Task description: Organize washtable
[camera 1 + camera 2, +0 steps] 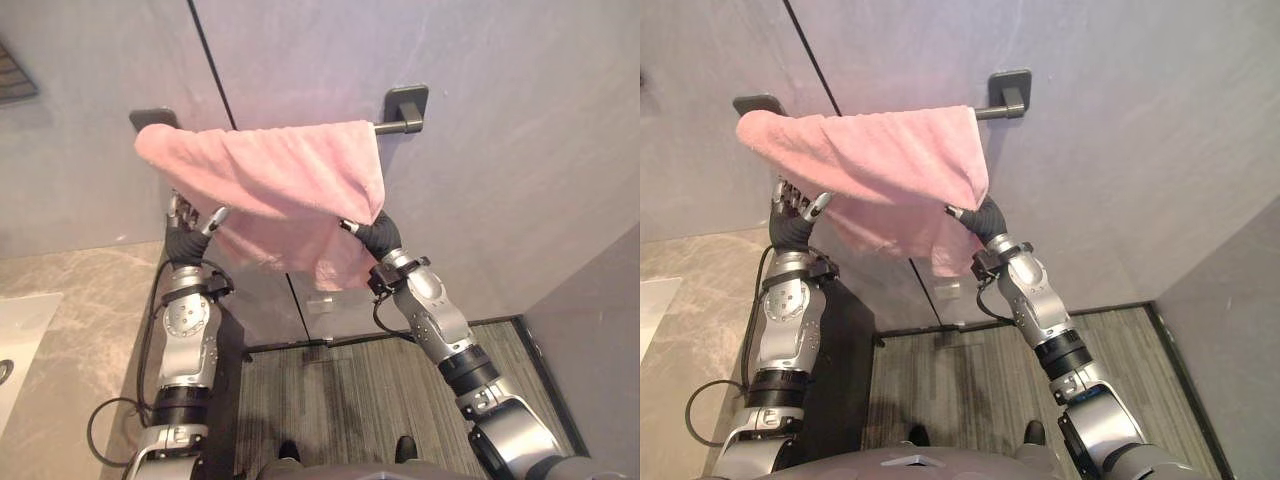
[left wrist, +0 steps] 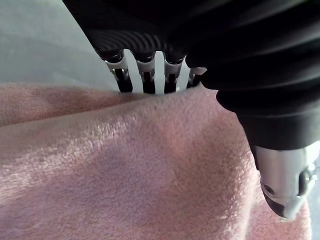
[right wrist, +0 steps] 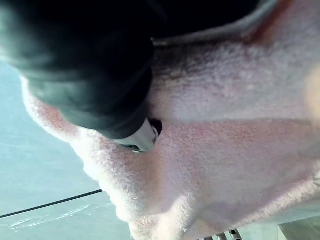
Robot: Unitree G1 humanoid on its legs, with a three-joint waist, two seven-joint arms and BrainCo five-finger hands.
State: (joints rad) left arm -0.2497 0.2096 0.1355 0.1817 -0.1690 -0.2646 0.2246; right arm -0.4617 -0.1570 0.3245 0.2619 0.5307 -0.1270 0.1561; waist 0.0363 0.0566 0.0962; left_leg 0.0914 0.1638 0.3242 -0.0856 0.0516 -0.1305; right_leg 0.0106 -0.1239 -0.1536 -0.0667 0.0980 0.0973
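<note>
Left eye view: pink towel (image 1: 270, 175) on rail (image 1: 396, 126) covers right hand (image 1: 380, 236).

Right hand (image 1: 378, 236) mostly hidden under pink towel (image 1: 270, 175); rail (image 1: 388, 126) largely covered.

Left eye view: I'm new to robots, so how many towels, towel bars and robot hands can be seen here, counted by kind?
pink towel: 1
towel bar: 1
robot hands: 2, the left hand and the right hand
Total: 4
</note>
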